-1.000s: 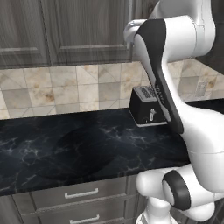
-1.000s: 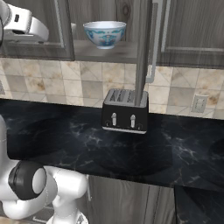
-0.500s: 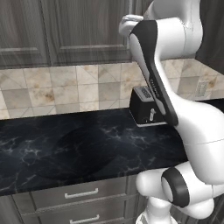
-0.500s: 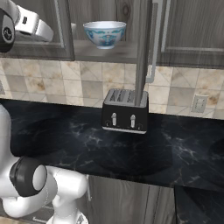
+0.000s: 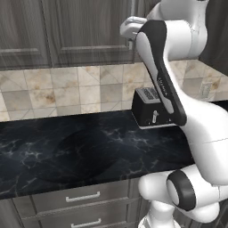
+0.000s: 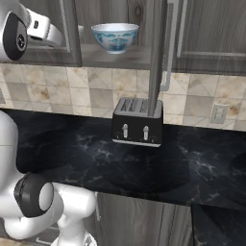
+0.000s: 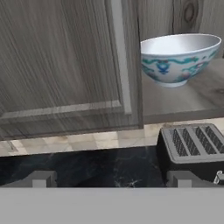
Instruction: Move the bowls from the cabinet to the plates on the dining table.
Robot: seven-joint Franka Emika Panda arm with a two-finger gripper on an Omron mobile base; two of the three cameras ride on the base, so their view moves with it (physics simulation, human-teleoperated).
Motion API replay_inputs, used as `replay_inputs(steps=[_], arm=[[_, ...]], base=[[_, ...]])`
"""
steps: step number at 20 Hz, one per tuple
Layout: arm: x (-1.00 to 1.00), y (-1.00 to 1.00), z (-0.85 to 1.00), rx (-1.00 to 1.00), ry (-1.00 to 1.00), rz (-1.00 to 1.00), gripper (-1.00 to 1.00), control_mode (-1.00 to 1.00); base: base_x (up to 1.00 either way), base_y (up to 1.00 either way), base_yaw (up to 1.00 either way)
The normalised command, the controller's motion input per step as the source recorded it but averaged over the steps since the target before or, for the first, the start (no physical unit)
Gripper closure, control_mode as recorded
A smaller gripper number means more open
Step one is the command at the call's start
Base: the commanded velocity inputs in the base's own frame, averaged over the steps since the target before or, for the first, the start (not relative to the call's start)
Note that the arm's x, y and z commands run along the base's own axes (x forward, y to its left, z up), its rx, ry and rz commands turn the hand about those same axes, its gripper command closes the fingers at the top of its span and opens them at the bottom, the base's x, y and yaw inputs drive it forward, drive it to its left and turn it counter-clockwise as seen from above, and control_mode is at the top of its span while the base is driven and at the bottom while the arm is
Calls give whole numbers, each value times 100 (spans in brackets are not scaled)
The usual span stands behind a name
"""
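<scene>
Black counter (image 6: 202,163), toaster (image 6: 137,128) below bowl (image 6: 115,37), cabinet (image 7: 65,61) door perhaps beside

Seen along the hand (image 7: 111,180): finger tips (image 7: 40,179) spread wide apart at the bottom edge, nothing between them. Upper right, a white bowl (image 7: 180,59) with blue-teal pattern, upright on the cabinet (image 7: 65,65) shelf, its left edge cut off by the door's edge. Left and centre, a closed wood-grain door panel, grey-brown, with a raised frame. Behind the bowl, the wooden back wall with a dark knot. Under the cabinet, a strip of beige tiles (image 7: 83,140). Below that, black marbled worktop (image 7: 87,168). Lower right, a black toaster (image 7: 192,151) with slots on top, directly beneath the bowl's shelf, just behind the right finger tip.
</scene>
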Motion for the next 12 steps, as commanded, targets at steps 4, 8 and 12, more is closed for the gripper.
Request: replay_inputs(steps=[4,8,12], arm=[[0,0,-18,-1,0,13,-100,-100],[0,0,-6,-1,0,10,-100,-100],[9,0,0,-9,3,4,-100,-100]], base=[[0,0,0],[0,0,0],[0,0,0]])
